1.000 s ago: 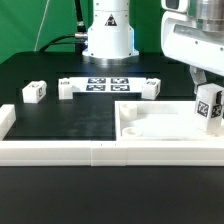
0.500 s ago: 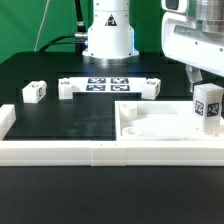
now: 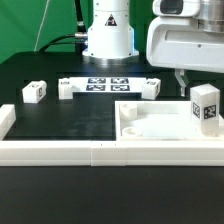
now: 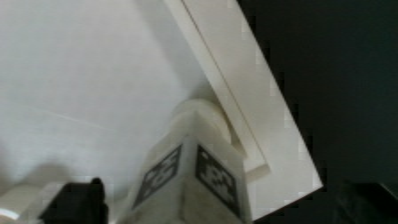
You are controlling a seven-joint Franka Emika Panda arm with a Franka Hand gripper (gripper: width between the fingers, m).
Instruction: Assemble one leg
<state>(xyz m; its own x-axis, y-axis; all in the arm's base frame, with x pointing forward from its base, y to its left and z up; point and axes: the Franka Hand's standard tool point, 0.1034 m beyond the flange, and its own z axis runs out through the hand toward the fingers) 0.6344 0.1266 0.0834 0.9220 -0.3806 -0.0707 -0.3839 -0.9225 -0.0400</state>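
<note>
A black table stood before a green backdrop, with the robot's white base point(image 3: 108, 35) at the rear. In front of the base lay the marker board point(image 3: 108, 84), with one small white block point(image 3: 66, 88) at the end towards the exterior view's left, a second block point(image 3: 150, 87) at the other end, and a third block point(image 3: 33, 92) further left. White border rails point(image 3: 100, 152) ran along the front edge. Towards the exterior view's right lay a large white panel point(image 3: 150, 128). The leg point(image 3: 207, 105) stood upright at its near right corner, tag facing the camera. The gripper point(image 3: 194, 80) hung just above the leg; whether its fingers touched it was unclear.
</note>
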